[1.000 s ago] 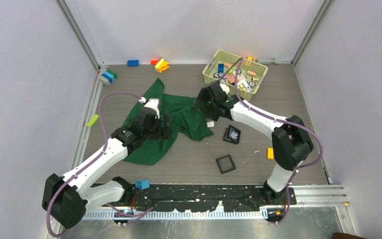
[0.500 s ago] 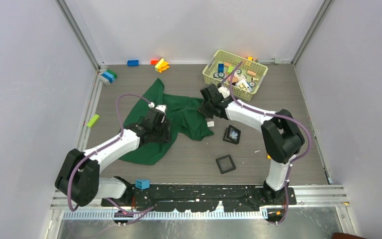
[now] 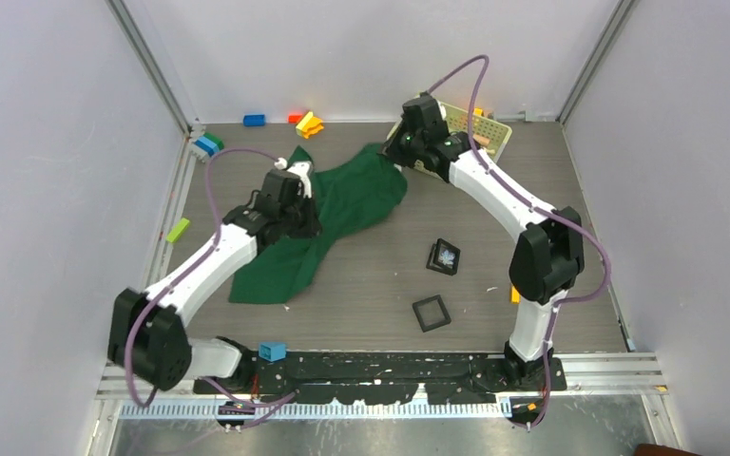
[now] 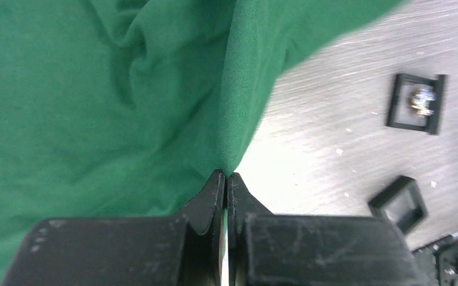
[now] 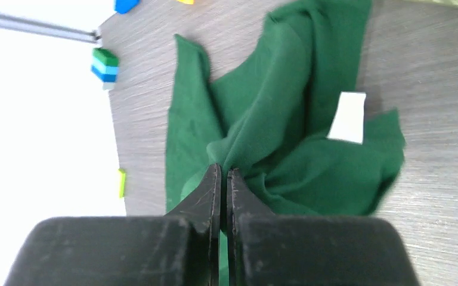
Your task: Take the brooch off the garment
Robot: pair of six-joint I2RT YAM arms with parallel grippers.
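The left gripper [image 4: 226, 176] has its jaws together, clamped on a folded edge of the limp dark green cloth garment [image 4: 95, 89]. The cloth fills the area above and to the left of the jaws in the left wrist view.

The right gripper [image 5: 223, 170] also has its jaws together, clamped on a gathered ridge of the same garment. Folds of cloth run out from this pinch point. A white rectangular tag [image 5: 347, 117] lies on the cloth beyond the jaws, to the right in the right wrist view.

From above, the garment stretches as a diagonal band between the two grippers. Its free end trails on the grey wood-grain table [image 3: 361, 294] in front of the left gripper.

The small pale whitish spiky brooch [image 3: 446, 255] lies inside a black square tray [image 3: 434, 264] on the table. The tray is to the right of the garment and apart from it. A second black square tray [image 3: 431, 313] sits nearer the arm bases.

A yellow-green plastic basket [image 3: 496, 133] stands just behind the right gripper. A stacked blue and green toy block [image 3: 207, 145] rests at the far left edge of the table.
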